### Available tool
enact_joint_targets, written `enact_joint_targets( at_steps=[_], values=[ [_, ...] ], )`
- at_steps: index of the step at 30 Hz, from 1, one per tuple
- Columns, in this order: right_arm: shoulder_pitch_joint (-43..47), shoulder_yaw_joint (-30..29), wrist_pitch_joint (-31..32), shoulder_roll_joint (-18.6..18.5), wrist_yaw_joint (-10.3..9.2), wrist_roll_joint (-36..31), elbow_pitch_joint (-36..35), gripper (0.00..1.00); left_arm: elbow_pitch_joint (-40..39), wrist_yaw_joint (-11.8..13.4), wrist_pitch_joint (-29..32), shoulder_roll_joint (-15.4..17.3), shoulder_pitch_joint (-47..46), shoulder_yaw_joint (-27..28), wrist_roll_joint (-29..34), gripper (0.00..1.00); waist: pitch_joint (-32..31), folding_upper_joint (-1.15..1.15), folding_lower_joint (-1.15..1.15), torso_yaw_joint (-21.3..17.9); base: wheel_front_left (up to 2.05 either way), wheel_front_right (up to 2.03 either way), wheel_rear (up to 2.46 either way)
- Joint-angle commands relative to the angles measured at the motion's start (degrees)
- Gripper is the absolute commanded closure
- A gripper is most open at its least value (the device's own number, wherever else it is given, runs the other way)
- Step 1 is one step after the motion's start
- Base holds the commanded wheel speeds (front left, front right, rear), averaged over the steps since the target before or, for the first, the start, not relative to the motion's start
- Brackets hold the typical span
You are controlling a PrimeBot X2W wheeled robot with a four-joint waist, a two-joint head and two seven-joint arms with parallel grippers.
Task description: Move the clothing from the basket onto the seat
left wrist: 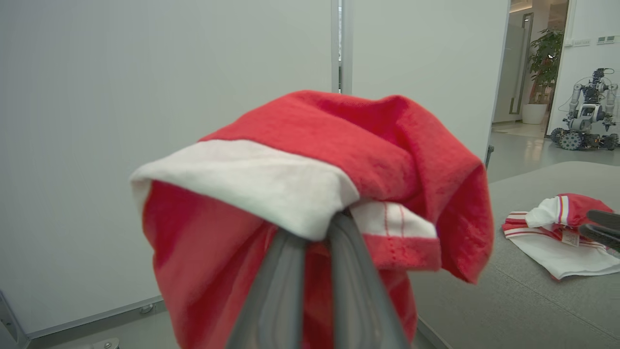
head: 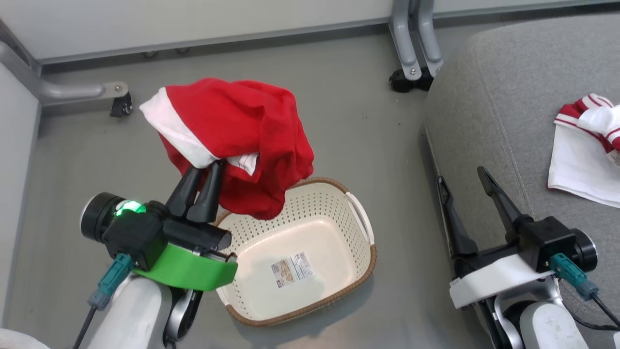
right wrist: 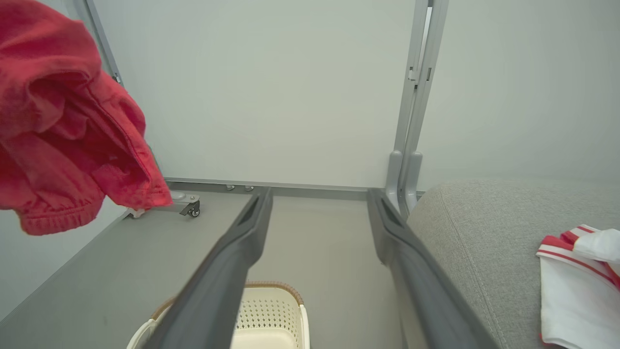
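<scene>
My left gripper (head: 209,167) is shut on a red garment with white trim (head: 242,135), which hangs lifted above the far left corner of the cream basket (head: 358,271). In the left wrist view that red garment (left wrist: 339,160) drapes over my closed fingers (left wrist: 286,291). The basket holds only a paper label on its floor. A second piece of clothing (head: 583,165), white with red stripes, lies on the grey seat (head: 508,106) at the right. My right gripper (head: 465,174) stands open over the seat's left edge, with nothing between its fingers (right wrist: 232,271).
White partition panels with grey metal feet and castors (head: 411,72) close off the back and left. Grey floor lies between basket and seat. Through a doorway in the left wrist view stands another wheeled robot (left wrist: 588,111) and a potted plant.
</scene>
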Motion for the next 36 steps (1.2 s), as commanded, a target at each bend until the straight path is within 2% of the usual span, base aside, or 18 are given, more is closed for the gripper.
enact_joint_targets(
  at_steps=[1, 15, 36],
  values=[
    [1.3, 0.2, 0.4, -0.2, -0.02, 0.5, -0.1, 0.0, -0.8, 0.0, 0.4, 0.4, 1.6, 0.0, -0.8, 1.0, -4.0, 0.0, 0.01, 0.6, 0.0, 0.0, 0.0],
    [7.0, 1.0, 2.6, -0.8, -0.02, 2.4, -1.6, 0.0, -5.6, 2.0, 3.0, 0.3, 8.9, -2.0, -2.2, 1.0, -10.1, 0.0, 0.01, 0.0, 0.0, 0.0, 0.0],
    [8.5, 1.8, 3.8, -0.9, -0.02, 3.2, -2.2, 0.0, -6.8, 2.9, 3.9, 0.7, 10.4, -3.0, -3.2, 1.0, -11.3, 0.0, 0.01, 0.7, 0.0, 0.0, 0.0]
  ],
)
